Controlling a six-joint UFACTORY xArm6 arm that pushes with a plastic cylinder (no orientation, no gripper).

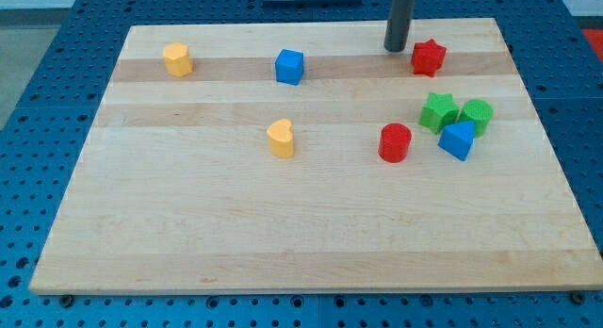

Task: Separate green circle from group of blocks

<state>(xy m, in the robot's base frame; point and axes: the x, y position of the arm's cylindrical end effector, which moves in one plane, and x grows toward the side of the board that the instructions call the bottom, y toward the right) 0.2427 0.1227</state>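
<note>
Green and round, the green circle [478, 115] sits near the right edge of the wooden counter [188, 224], packed in a tight cluster: the green star [438, 112] touches it on the view's left and the blue triangle [458, 139] presses in just below. The red cylinder [395, 142] stands near the cluster's left. My tip [396, 48] rests near the view's top, just left of the red star [428, 57], well apart from the circle; there is no gripper, so nothing is held. A blue cube [289, 66], an orange hexagon [177, 58] and an orange heart [281, 138] lie farther left.

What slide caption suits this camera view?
My tip beside red star, above green circle clustered with green star, blue block.
</note>
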